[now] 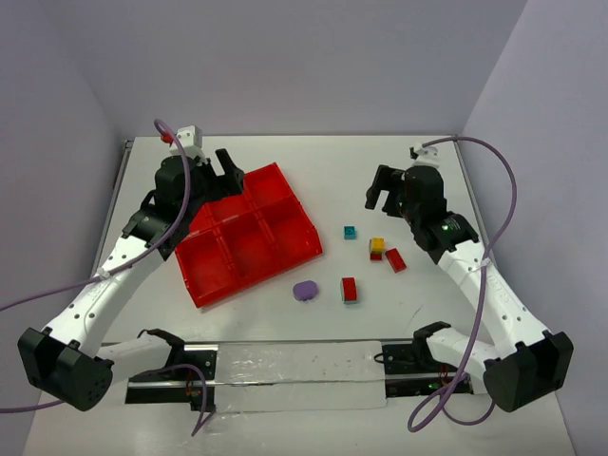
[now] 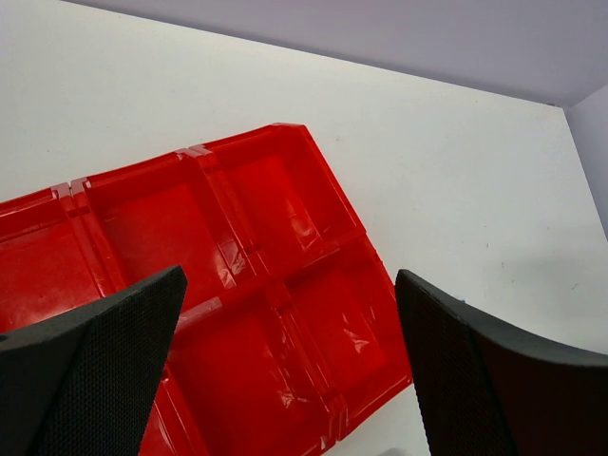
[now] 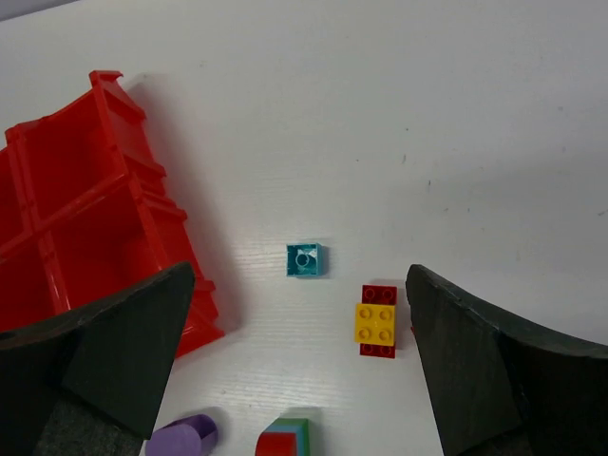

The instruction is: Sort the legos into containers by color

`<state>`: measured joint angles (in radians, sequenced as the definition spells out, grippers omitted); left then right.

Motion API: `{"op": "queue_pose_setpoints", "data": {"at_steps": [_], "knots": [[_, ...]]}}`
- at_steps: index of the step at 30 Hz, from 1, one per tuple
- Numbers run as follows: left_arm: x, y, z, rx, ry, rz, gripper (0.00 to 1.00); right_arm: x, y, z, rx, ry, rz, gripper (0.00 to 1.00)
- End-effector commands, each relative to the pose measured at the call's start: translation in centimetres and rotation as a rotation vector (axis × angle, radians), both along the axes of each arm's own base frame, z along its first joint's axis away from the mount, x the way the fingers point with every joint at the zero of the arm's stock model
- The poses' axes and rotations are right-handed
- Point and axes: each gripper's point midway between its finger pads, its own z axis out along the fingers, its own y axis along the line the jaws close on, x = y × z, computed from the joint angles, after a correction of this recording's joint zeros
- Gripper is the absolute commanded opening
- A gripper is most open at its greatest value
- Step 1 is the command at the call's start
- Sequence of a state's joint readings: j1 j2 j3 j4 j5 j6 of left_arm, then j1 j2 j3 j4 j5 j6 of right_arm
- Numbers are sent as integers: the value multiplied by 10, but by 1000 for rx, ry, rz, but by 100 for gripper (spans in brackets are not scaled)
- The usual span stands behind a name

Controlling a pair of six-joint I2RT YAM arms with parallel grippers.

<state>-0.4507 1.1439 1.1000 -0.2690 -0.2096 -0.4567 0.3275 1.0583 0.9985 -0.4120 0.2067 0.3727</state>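
Note:
The red tray (image 1: 255, 249) of six compartments lies left of centre; the compartments that show hold no bricks. My left gripper (image 1: 226, 169) hangs open and empty over the tray's far side, and in its wrist view the tray (image 2: 285, 199) fills the space between the fingers. My right gripper (image 1: 382, 194) is open and empty above the table, beyond the bricks. Loose on the table are a teal brick (image 1: 350, 232) (image 3: 306, 259), a yellow brick on a dark red one (image 1: 377, 247) (image 3: 376, 322), a red brick (image 1: 395, 259), a red brick on a green one (image 1: 349, 289) (image 3: 285, 438) and a purple piece (image 1: 305, 290) (image 3: 182, 437).
The bricks lie in a loose group right of the tray's near right corner (image 3: 195, 328). A clear plastic strip (image 1: 294, 370) runs along the near edge between the arm bases. Walls close the table at the back and sides.

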Motion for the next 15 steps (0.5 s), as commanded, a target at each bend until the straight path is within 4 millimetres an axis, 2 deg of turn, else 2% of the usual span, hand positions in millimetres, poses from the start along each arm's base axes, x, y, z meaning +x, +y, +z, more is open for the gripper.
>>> {"op": "queue_pose_setpoints", "data": {"at_steps": [1,6,10,12,15], "knots": [[6,-2,17,-22,-46,7,99,-4,-13,7,-23,-28,-60,100],[6,-1,19,-22,-50,13,99,-12,-15,6,-11,-35,-62,100],[7,0,16,-17,-44,15,99,-16,-14,-4,-26,14,-62,100],[7,-1,15,-13,-37,15,99,-18,-7,-11,-35,36,-51,100],[8,0,13,-10,-29,23,99,-27,22,-29,-39,78,28,100]]}}
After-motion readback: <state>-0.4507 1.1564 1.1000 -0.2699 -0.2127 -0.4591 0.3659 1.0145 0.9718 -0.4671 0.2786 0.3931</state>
